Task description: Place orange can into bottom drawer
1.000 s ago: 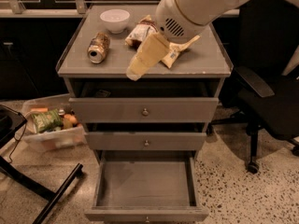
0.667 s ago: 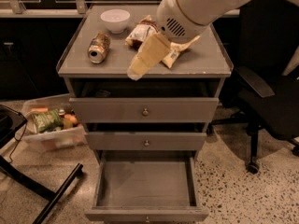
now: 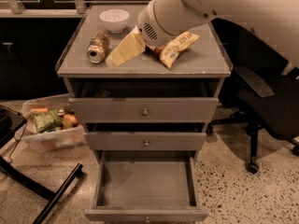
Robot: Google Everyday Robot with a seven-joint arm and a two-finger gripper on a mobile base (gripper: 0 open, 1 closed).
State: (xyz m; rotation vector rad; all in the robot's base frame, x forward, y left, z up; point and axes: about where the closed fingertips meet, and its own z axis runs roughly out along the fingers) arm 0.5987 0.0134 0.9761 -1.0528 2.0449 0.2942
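The orange can lies on its side on the cabinet top, at the left, with a silver end facing the front. My gripper, cream-coloured at the end of a thick white arm, hangs low over the top just right of the can, its tip pointing toward the front left. It holds nothing that I can see. The bottom drawer is pulled open below, and its grey inside is bare.
A white bowl stands behind the can. A brown-yellow snack bag lies right of the gripper. The two upper drawers are slightly ajar. A plastic bin of goods sits on the floor at left, an office chair at right.
My gripper has moved left and a little back across the cabinet top, closer to the orange can. The can, bowl, bag and drawers have not moved.
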